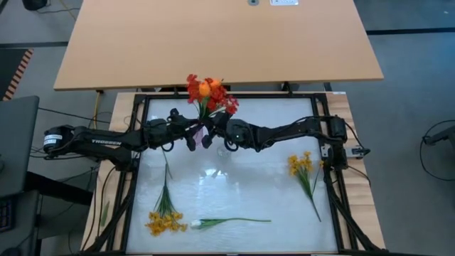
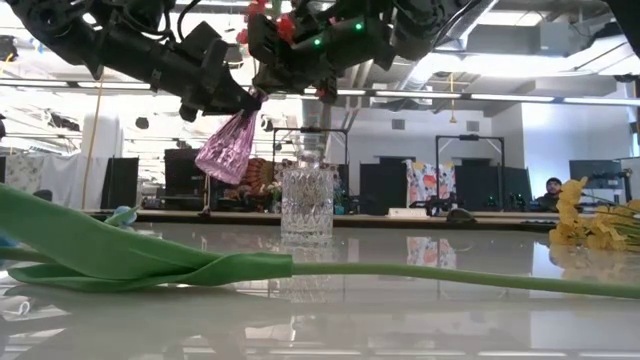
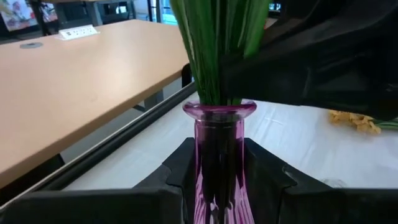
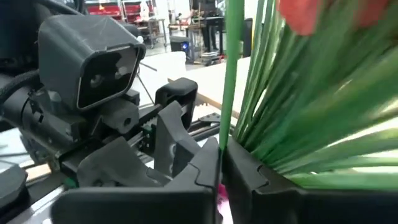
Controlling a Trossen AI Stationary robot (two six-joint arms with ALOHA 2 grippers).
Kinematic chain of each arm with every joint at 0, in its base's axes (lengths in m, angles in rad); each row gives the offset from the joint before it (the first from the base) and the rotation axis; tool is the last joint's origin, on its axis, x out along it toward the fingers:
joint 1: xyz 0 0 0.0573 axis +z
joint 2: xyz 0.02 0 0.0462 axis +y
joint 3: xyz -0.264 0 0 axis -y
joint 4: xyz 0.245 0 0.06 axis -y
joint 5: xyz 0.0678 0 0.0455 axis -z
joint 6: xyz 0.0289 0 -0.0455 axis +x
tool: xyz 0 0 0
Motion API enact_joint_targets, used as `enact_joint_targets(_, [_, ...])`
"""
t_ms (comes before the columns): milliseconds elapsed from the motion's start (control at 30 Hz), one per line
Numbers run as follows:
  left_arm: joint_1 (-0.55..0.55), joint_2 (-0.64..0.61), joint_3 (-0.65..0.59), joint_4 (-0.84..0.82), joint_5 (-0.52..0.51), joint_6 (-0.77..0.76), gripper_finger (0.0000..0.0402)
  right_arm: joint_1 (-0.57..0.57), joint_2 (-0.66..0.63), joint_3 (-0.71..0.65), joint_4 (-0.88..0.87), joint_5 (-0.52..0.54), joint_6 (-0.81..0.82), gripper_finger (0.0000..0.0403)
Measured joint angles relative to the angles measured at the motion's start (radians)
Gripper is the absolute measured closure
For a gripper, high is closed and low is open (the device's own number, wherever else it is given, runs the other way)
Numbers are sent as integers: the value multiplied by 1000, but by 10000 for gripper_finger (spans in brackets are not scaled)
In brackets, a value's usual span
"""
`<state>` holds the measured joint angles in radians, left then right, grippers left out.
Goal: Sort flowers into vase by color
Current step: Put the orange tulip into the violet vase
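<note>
The table (image 1: pixel 227 186) had a pale, glossy top, and both arms met above its far middle. The left gripper (image 3: pixel 219 177) was closed on the neck of a purple vase (image 2: pixel 229 146), lifted clear of the table and tilted, its fingers (image 3: pixel 177 168) pressed to either side of the glass. From the vase rose a bunch (image 1: pixel 209 94) of red and orange flowers on long green stems. The right gripper (image 4: pixel 221 165) pinched one thin green stem (image 4: pixel 231 68) of that bunch between nearly closed jaws, just above the vase mouth. A clear crystal vase (image 2: pixel 306 203) stood upright on the table below. A yellow bunch (image 1: pixel 163 217) lay at the near left, another yellow bunch (image 1: pixel 302 169) at the right, and a white tulip (image 1: pixel 224 222) lay flat along the near edge between them.
</note>
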<state>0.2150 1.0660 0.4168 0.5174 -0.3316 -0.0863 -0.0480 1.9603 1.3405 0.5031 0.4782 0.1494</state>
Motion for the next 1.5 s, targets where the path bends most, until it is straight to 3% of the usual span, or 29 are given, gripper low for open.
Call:
enact_joint_targets(200, [0,-1,3,5,11,4,319,2,-46,-1,-87,-17,-5,292])
enact_joint_targets(400, [1,-2,7,25,-6,-2,319,3,-96,-6,-150,-21,-118,238])
enact_joint_targets(667, [1,-2,7,19,3,-5,319,2,-140,-3,-136,-9,-132,223])
enact_joint_targets(1200, [1,0,5,13,6,-8,319,-7,-234,-2,-133,-5,-131,252])
enact_joint_targets(1500, [1,0,4,12,9,-12,319,-5,-222,-1,-145,-6,-131,384])
